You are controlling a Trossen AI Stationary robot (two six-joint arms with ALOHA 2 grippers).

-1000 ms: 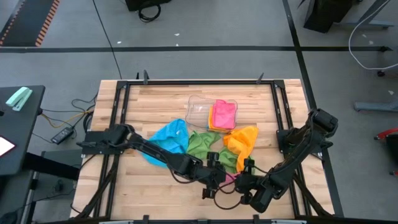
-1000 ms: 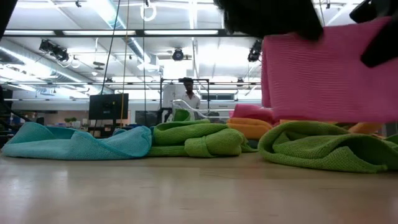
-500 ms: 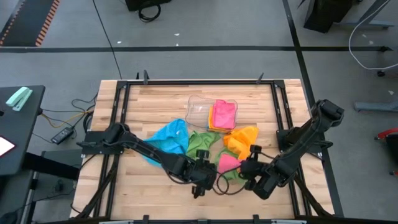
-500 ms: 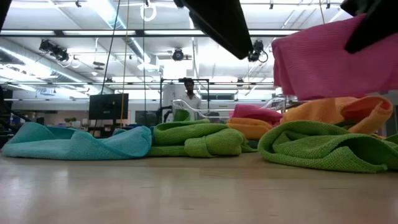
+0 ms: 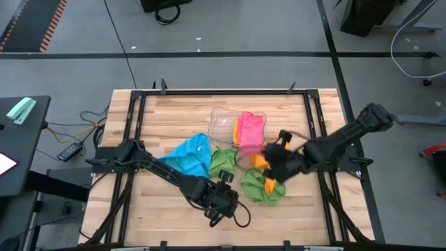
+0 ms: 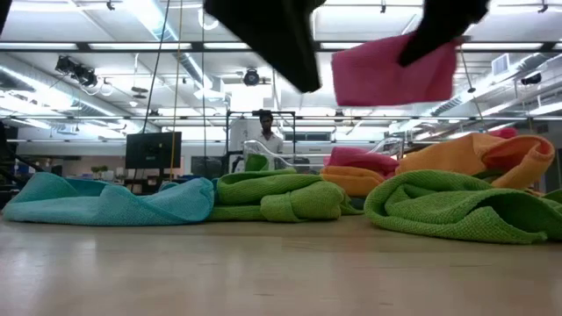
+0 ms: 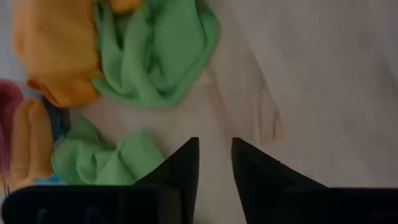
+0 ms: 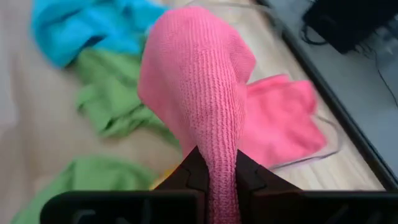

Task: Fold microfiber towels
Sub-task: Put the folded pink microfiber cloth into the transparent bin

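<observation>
1. Carrying a soft pink microfiber towel (image 8: 199, 93), the right gripper (image 8: 214, 163) has its two dark fingers pinched tight on the cloth, which hangs clear of the table in the low view, beside the clear plastic tray (image 5: 221, 120).
2. Judging by this, the step in hand is delivery: a handled towel heads for the tray, where a folded pink towel (image 5: 251, 125) and a folded orange one (image 5: 238, 132) already lie.
3. The next move seems to call for lowering the cloth flat onto that stack and letting go without dragging the pile.
4. The left gripper (image 7: 215, 158) hovers over bare wood at about 6 o'clock on the light wooden table (image 5: 167, 115); its dark fingers stand narrowly apart with nothing between them.
5. Loose towels are left to fold: a crumpled bright green towel (image 5: 263, 187) just toward 3 o'clock of the left gripper, a second green one (image 5: 224, 160) at the centre, a blue one (image 5: 189, 155) toward 9 o'clock of it, and an orange one (image 5: 259, 159) partly hidden under the right arm.
6. Open room lies along the 6 o'clock edge and the 12 o'clock strip; black frame rails border the 9 and 3 o'clock sides, so wide swings there look tight.
</observation>
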